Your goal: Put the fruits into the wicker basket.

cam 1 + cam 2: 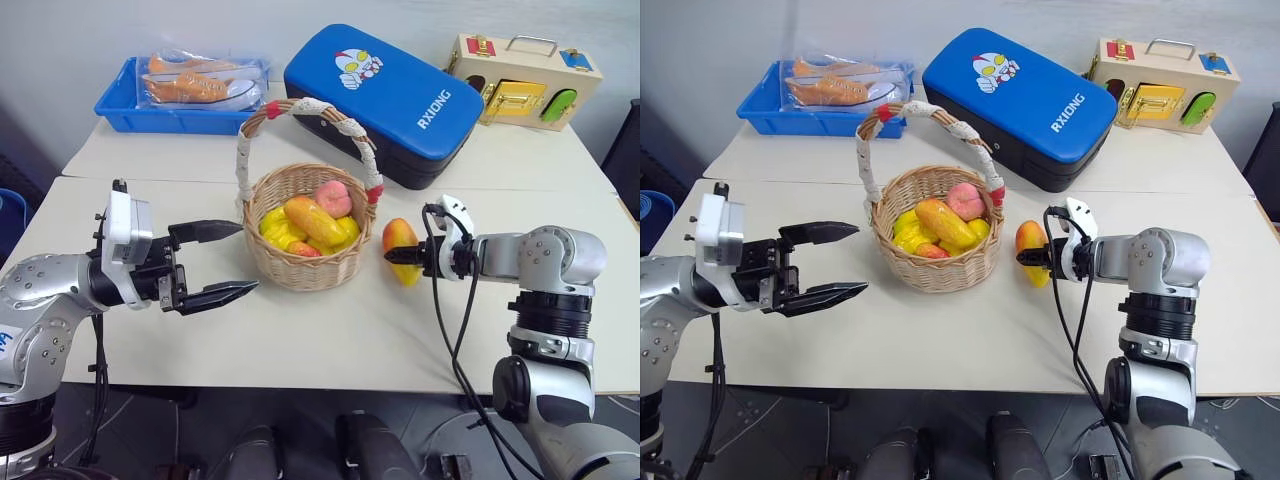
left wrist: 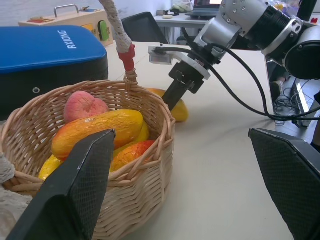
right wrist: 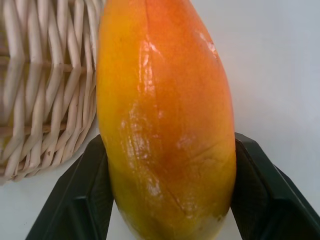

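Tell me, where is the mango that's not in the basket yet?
That mango sits on the white table just right of the wicker basket, between the fingers of the robot's right hand, as the right wrist view shows up close.

Pale bench (image 1: 300, 350): wicker basket (image 1: 305, 268) mid, mango (image 1: 400, 250) just beside it, apparently resting on the top. Behind: blue tray (image 1: 125, 108), blue case (image 1: 385, 100), wooden box (image 1: 520, 80).

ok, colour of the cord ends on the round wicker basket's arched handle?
Red at both ends, white cord between; clearest in the left eye view.
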